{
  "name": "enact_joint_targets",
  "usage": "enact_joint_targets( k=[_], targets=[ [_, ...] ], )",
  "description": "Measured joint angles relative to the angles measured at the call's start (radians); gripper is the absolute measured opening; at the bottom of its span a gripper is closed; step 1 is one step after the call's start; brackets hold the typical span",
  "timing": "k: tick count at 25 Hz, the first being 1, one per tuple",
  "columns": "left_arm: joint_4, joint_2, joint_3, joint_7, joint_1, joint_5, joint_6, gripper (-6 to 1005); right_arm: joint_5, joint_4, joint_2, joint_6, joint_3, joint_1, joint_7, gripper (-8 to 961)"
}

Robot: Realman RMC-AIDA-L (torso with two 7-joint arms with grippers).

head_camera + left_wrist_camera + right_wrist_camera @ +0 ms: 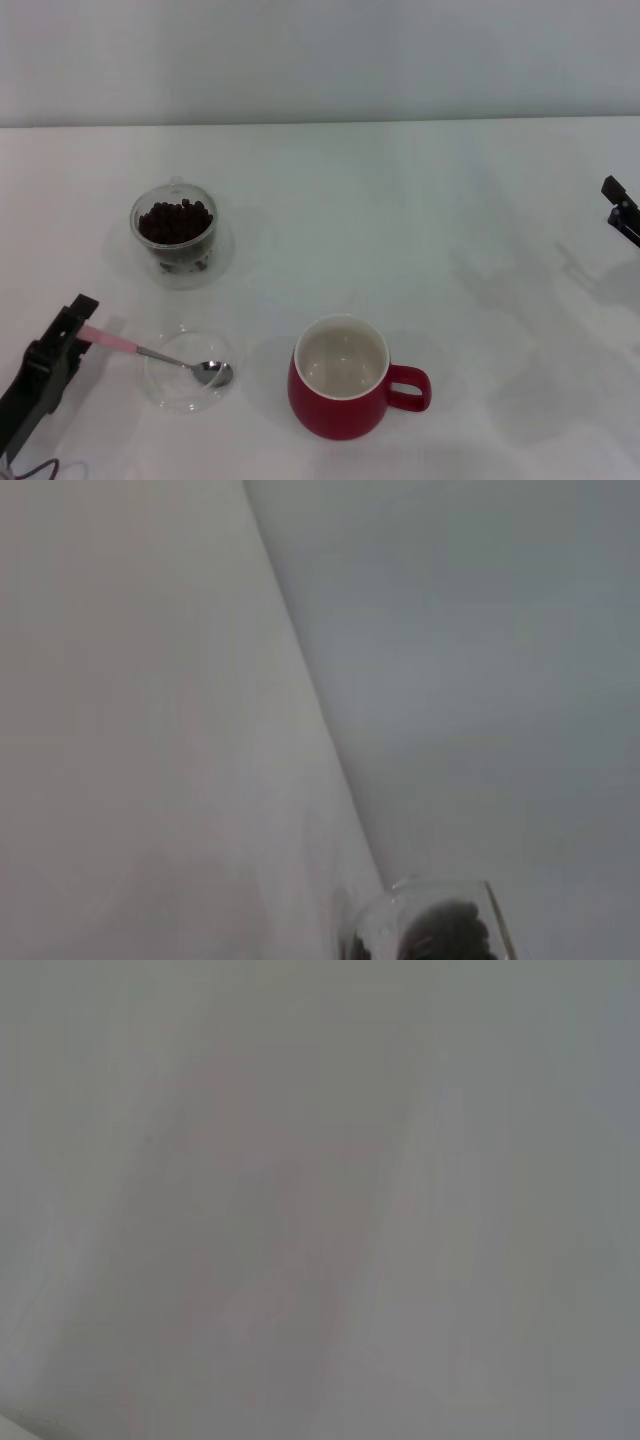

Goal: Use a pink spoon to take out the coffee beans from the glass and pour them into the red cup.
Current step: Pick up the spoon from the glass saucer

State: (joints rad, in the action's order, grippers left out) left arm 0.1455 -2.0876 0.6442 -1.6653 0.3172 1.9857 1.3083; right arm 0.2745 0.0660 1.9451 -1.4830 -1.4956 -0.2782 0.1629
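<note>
At the near left edge of the white table (420, 200), the robot's left gripper (78, 322) is at the tip of the pink spoon (160, 355), its black fingers around the pale handle's end; whether they actually clamp it cannot be told. The spoon's silver bowl rests inside a shallow clear glass dish (185, 385), its handle slanting up over the dish's rim toward the gripper. Just to the right stands the red cup (345, 385), upright, its white inside bare, loop handle pointing right. Farther back on the left, well apart from the cup, the glass (175, 232) holds the coffee beans (175, 221), heaped near its rim. The right gripper (622, 210) sits at the far right edge, idle.
</note>
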Motion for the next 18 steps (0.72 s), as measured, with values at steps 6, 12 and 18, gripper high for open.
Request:
enact_joint_targets(
  k=[6, 12, 18],
  targets=[
    [0.001, -0.001, -0.001, -0.003, 0.015, -0.027, -0.014, 715, 0.000, 0.000, 0.002, 0.007, 0.000, 0.000, 0.000, 842],
    [0.002, -0.002, -0.002, -0.025, 0.021, -0.046, 0.003, 682, 0.000, 0.000, 0.007, 0.015, 0.000, 0.001, 0.000, 841],
    [-0.003, -0.001, -0.002, -0.035, 0.022, -0.046, 0.015, 648, 0.000, 0.000, 0.014, 0.028, 0.001, 0.002, 0.000, 840]
  ],
)
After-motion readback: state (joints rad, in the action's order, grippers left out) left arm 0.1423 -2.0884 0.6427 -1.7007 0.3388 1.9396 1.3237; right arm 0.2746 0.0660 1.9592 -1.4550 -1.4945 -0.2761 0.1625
